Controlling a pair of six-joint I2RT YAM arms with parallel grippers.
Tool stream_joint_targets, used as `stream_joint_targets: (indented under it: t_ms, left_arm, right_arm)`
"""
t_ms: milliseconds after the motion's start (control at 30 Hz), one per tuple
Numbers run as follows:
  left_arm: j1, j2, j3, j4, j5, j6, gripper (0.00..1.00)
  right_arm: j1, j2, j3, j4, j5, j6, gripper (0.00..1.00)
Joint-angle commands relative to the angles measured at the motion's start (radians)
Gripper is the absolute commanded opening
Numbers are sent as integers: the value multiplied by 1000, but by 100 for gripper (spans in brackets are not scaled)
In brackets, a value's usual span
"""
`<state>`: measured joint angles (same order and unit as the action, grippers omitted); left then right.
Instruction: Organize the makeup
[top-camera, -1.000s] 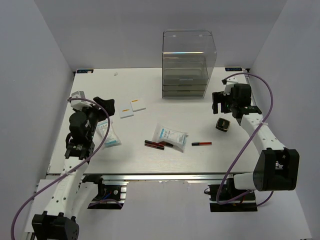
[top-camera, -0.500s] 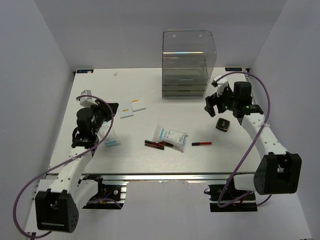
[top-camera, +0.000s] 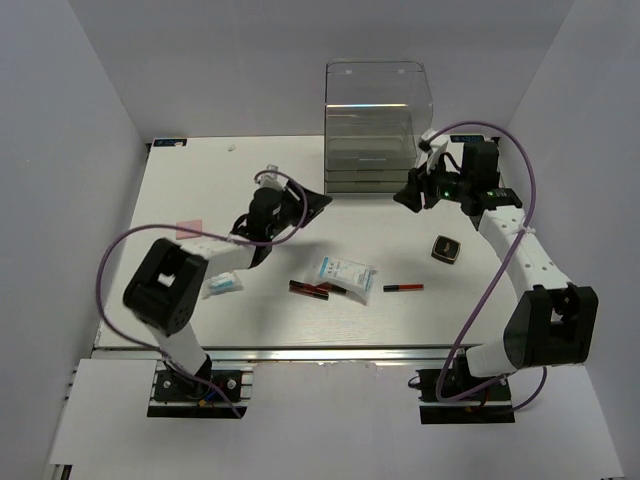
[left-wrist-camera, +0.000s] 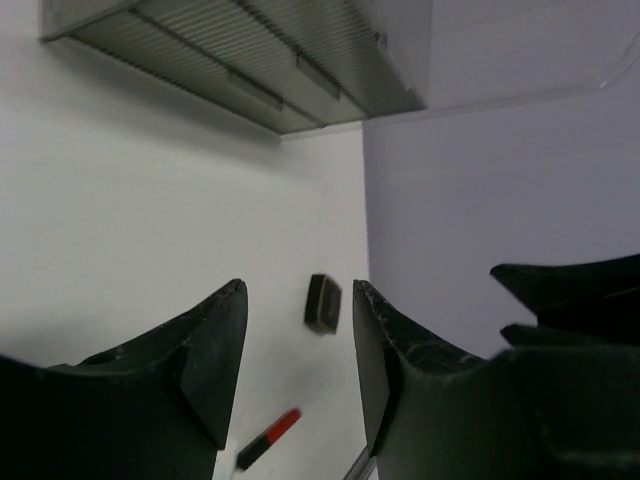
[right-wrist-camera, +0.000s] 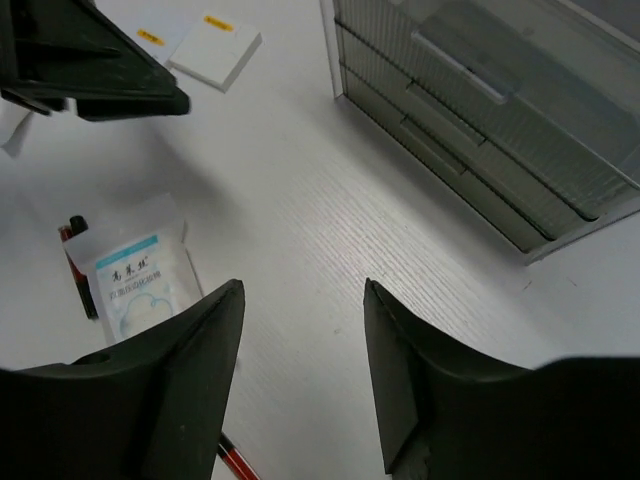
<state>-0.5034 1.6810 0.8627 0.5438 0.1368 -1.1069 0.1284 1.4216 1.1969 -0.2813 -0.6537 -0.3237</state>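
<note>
Well, my left gripper (left-wrist-camera: 299, 288) and right gripper (right-wrist-camera: 303, 292) gape empty; the compact (left-wrist-camera: 322, 303) lies well beyond the left one.

Top external: high, behind the arm bases, tilted down and forward. Takes in the whole counter (top-camera: 200, 180), out to the drawer box (top-camera: 375, 120) at the far edge.

Left wrist: low, looks across the surface between its own jaws toward the black compact (left-wrist-camera: 322, 303) and the box's base.

Right wrist: higher, angled down between its jaws at a packet (right-wrist-camera: 140, 285) and the box front.

All three share the box. Compact and packet also show from above.
</note>
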Motion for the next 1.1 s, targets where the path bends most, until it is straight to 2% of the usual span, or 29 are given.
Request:
stream_joint_targets:
  t_ms: [0,133,200,300,433,667,900,1067]
  left_arm:
    - [-32,110,161,183,-69,-151,56]
    - [-70,235,289,292,-195,-185,53]
    - [-93,299,353,295,-271,-202,52]
    - [-112,367,416,295,-312,-234,51]
    - [-133,457,487,314,-374,-266,50]
    - [-147,540,608,249,-398,-266,51]
    - [-150,605,702,213,-427,-269,52]
    - [-150,629,728,186,-451,-301,48]
  right_arm:
    - [-1,17,6,175,32,243,58]
    - [-19,43,16,238,52,411,57]
    - [-29,28,0,270,61,448,57]
    - [-52,-16,-37,359,57,475,57]
    - [-110,-35,-36,370,37,505,57]
    - [-180,-61,-69,369,22,506,58]
    - [-185,-73,-91,363,6,488,59]
    - [-190,-72,-91,363,0,486,59]
